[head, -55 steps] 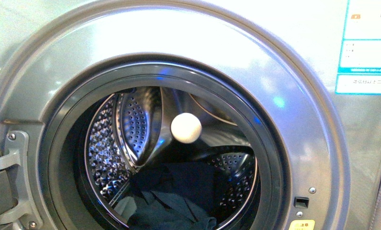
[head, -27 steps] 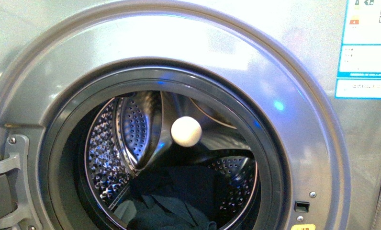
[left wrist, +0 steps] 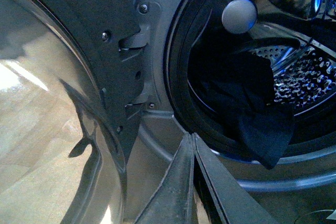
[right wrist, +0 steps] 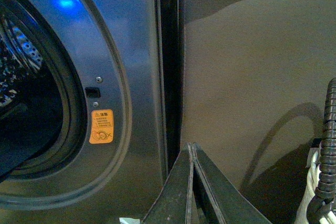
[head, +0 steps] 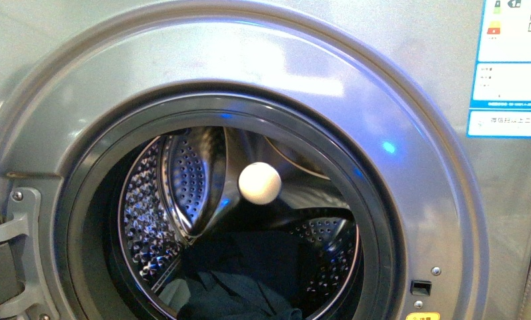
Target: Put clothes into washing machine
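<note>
Clothes [left wrist: 247, 114] over washing machine [left wrist: 157, 72] gasket

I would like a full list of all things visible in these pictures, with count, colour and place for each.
washing machine: one, silver-grey, fills the front view, porthole open
rubber gasket: one, dark grey, rings the porthole
drum: one, shiny perforated steel, behind the gasket
hub: one, white, middle of the drum's back
clothes: dark navy, low in the drum, one corner hanging over the gasket
door: one, swung open beside the hinge
labels: blue-white, on the machine's front panel
warning sticker: one, orange, below the latch slot
left gripper: closed, empty
right gripper: closed, empty
</note>
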